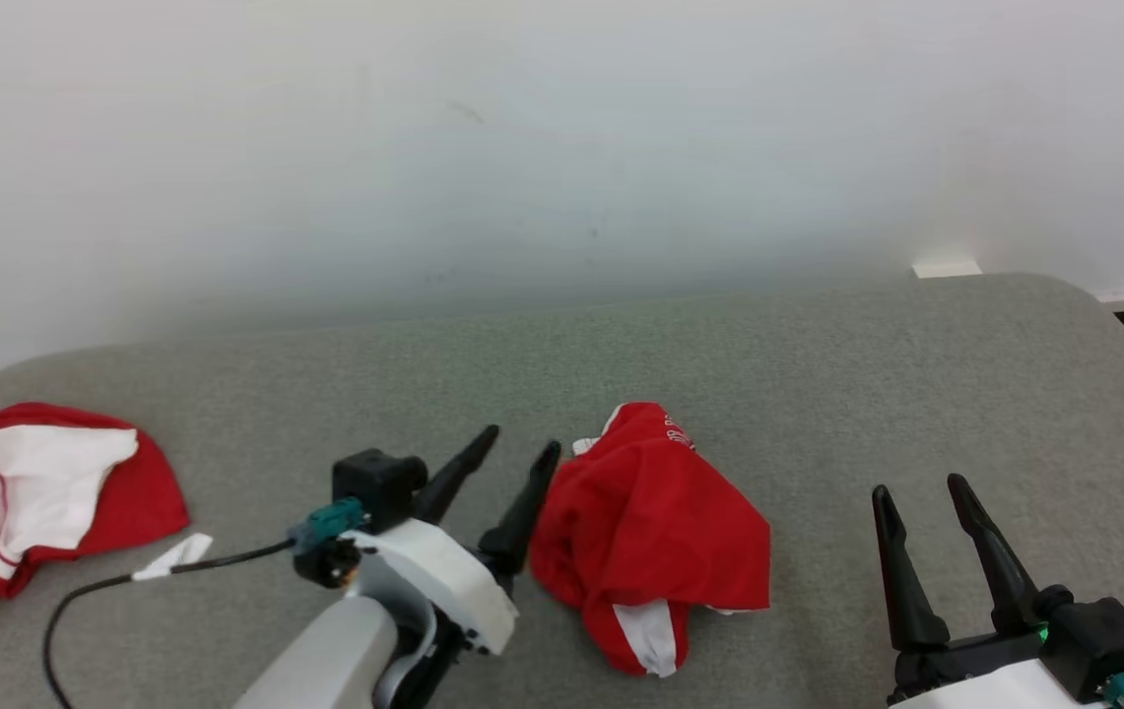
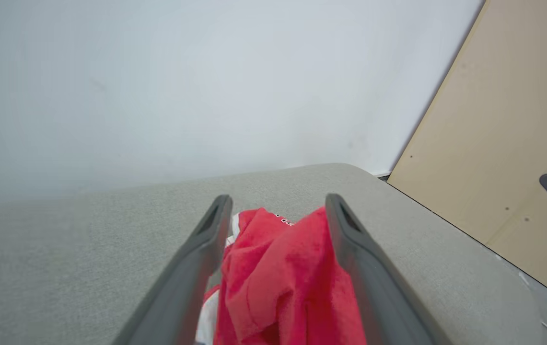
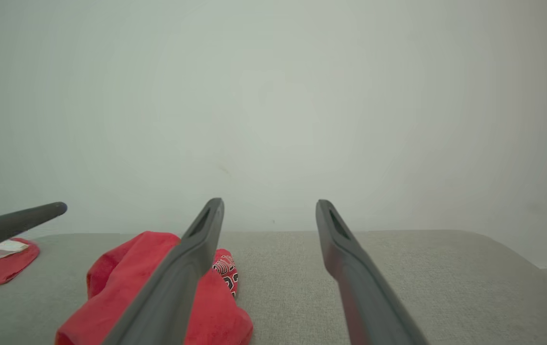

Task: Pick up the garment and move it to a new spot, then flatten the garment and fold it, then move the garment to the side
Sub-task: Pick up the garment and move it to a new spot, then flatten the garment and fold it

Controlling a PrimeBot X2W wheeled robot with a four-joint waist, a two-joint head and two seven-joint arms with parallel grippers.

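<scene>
Garment, a crumpled red fabric jersey with white trim [image 1: 650,532], lies bunched in the middle of the grey upholstered surface [image 1: 818,374]. The left gripper [image 1: 524,443] is just beside it, fingers spread wide and gripping nothing. The right gripper [image 1: 918,484], also wide and empty, sits apart. A pinch into this heap would likely catch several layers and stop it spreading flat. The other red-and-white garment [image 1: 30,492] could be taken by mistake.

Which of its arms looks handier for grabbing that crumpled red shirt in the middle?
Probably the left: the left gripper stands open right beside the red garment, while the right gripper sits open, farther off.
</scene>
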